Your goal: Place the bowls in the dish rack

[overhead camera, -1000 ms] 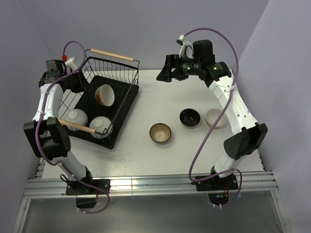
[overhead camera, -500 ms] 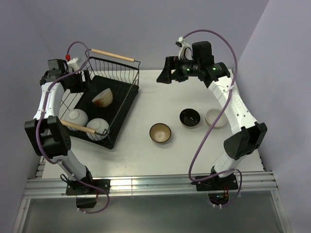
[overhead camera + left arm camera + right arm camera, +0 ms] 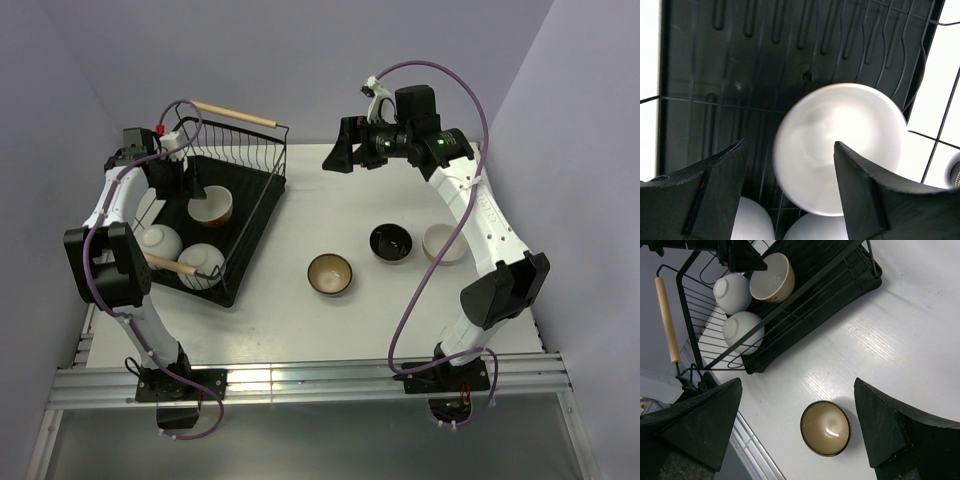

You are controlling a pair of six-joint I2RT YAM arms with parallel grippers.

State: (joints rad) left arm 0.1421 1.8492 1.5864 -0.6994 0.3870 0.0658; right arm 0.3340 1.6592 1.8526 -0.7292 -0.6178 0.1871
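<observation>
air sat between the tips of your left gripper [image 3: 790,145], spread and empty, above the cream bowl [image 3: 840,150] lying in the dish rack [image 3: 245,178]; that arm arched over the rack's far-left corner. your right gripper [image 3: 799,382] gaped right of the rack. the brown bowl [image 3: 329,274] there looked glazed, slippery, chippable; its rim seemed the place to pinch.

Rack [image 3: 247,178] holds seemingly three bowls [image 3: 211,206]; loose bowls [image 3: 330,274] right.
</observation>
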